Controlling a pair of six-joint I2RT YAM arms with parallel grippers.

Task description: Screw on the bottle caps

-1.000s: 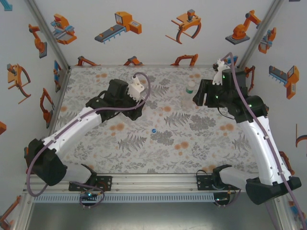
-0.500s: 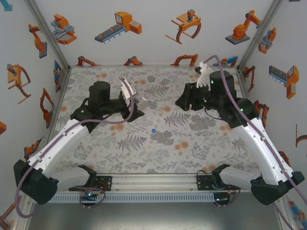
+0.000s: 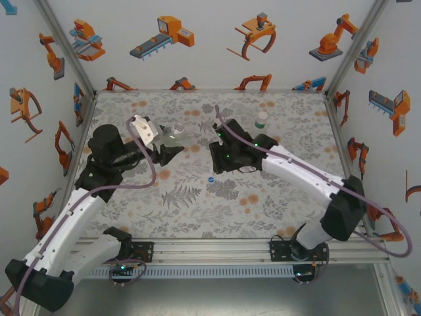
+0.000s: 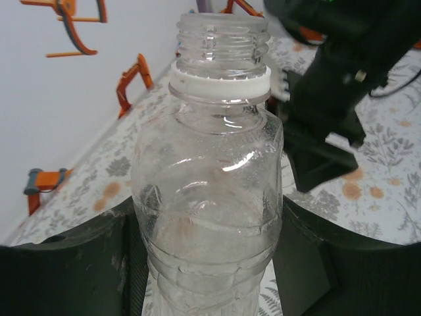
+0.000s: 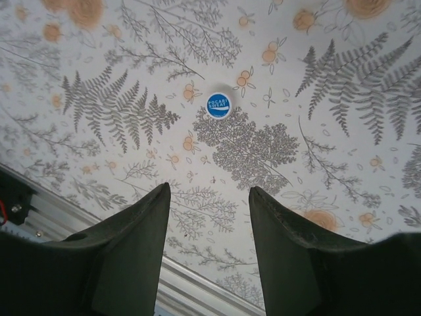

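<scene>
We see the left arm bent over the left half of the desk, left fingers pinching a clear ribbed plastic bottle, its threaded neck bare. The right arm stretches to the middle, right fingers spread and empty above the round blue cap. A capped second bottle stands near the far edge.

My bottle is clear, glossy, ribbed plastic; the blue cap smooth plastic; the counter matt, fern-printed; my jaws matt black.
</scene>
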